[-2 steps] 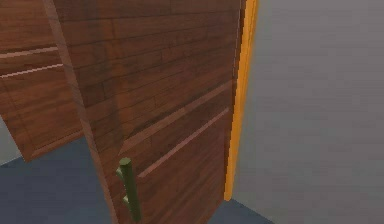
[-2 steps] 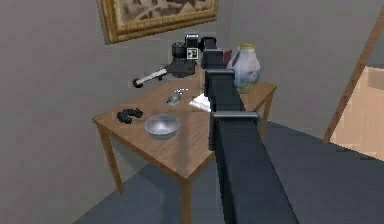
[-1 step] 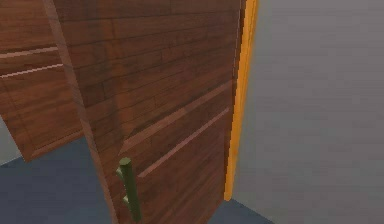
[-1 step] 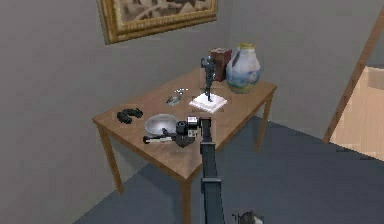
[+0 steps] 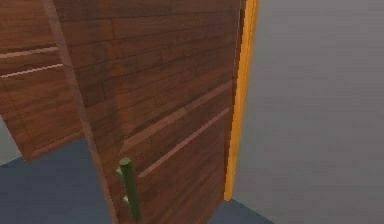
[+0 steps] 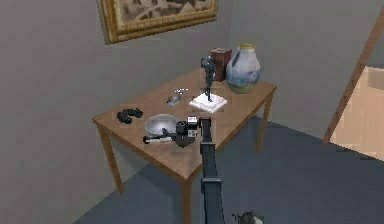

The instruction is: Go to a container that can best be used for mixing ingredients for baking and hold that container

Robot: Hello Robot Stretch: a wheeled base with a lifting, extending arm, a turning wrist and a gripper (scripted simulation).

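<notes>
1. The gripper (image 6: 152, 139) sits at the far end of the arm (image 6: 209, 172), a dark bar reaching up from the arm side view's bottom edge and over the near edge of the wooden surface (image 6: 243, 101). Its fingers point toward that view's left.
2. A grey bowl (image 6: 160, 123) lies on the surface right at the gripper. I cannot tell how the fingers stand or whether the gripper holds anything.
3. Farther out on the surface, a dark statue (image 6: 207, 72) stands on a white base, with a pale vase (image 6: 243, 67) near the far corner.
4. A framed picture (image 6: 155, 15) hangs on the wall above.
5. In the forward view, a wooden door (image 5: 160, 90) stands close.
</notes>
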